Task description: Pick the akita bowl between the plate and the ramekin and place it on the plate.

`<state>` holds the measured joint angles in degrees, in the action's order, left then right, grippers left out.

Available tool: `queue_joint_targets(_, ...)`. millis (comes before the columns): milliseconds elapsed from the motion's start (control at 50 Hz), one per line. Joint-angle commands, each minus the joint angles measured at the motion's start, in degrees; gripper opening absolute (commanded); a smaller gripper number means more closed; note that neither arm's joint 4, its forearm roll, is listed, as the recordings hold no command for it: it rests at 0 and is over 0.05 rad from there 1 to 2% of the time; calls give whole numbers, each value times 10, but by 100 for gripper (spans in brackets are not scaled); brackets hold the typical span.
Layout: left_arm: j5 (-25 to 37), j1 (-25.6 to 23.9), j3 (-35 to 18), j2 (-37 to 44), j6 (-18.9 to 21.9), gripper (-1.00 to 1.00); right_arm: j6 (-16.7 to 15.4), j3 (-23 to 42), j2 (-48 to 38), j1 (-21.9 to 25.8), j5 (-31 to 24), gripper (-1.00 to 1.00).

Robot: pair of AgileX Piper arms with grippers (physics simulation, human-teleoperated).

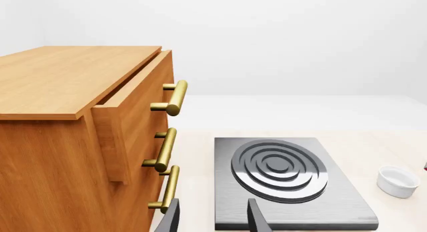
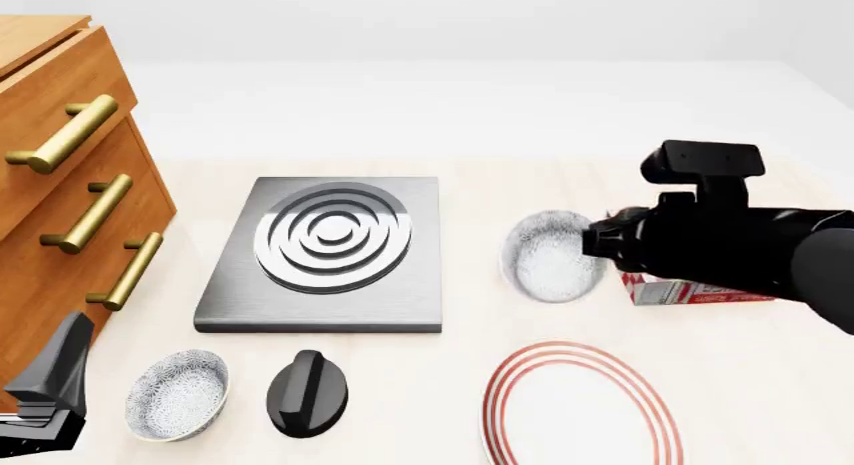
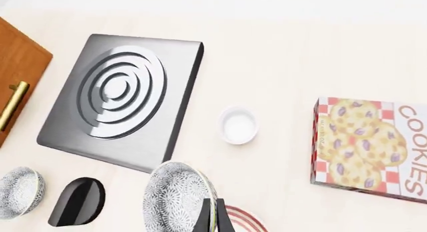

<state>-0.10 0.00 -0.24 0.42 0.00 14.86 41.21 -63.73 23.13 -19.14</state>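
Note:
My right gripper is shut on the rim of the akita bowl, a grey-and-white speckled bowl held tilted above the table. In the right wrist view the bowl stands on edge at the fingertips. The red-ringed white plate lies below and nearer than the bowl, and only a sliver of the plate shows in the right wrist view. The small white ramekin stands on the table beyond the bowl, and the ramekin also shows in the left wrist view. My left gripper is open and holds nothing.
A steel burner plate lies mid-table. A wooden drawer cabinet with brass handles stands at the left. A second speckled bowl and a black knob sit near the front. A cookie box lies at the right.

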Motion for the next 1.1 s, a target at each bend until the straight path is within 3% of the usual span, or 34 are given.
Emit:
queue_joint_targets(20,0,0,0,0,0,100,-24,0,51,18,-54,-100)
queue_joint_targets(40,0,0,0,0,0,100,-35,-1,59,15,-59,-100)
queue_joint_targets(60,0,0,0,0,0,100,-22,-3,63,25,-64,-100)
queue_joint_targets(120,0,0,0,0,0,100,-26,-7,79,31,-80,-100)
queue_joint_targets(180,0,0,0,0,0,100,19,-5,67,100,-82,-100)
queue_joint_targets(200,0,0,0,0,0,100,-5,-9,79,88,-91,-100)
queue_joint_targets(220,0,0,0,0,0,100,-5,-9,79,88,-91,-100)
queue_joint_targets(240,0,0,0,0,0,100,-34,-19,110,54,-101,-100)
queue_joint_targets(260,0,0,0,0,0,100,-10,-23,97,85,-93,-100)
queue_joint_targets(320,0,0,0,0,0,100,1,-34,102,97,-88,-100)
queue_joint_targets(360,0,0,0,0,0,100,-19,-42,104,91,-88,-100)
queue_joint_targets(380,0,0,0,0,0,100,-9,-43,92,107,-83,-100)
queue_joint_targets(460,0,0,0,0,0,100,-20,-55,90,121,-82,-100)
queue_joint_targets(660,0,0,0,0,0,100,-32,-97,119,113,-91,-100)
queue_joint_targets(800,0,0,0,0,0,100,-52,-122,147,80,-105,-100)
queue_joint_targets(1100,0,0,0,0,0,100,-59,-175,164,48,-98,-100)
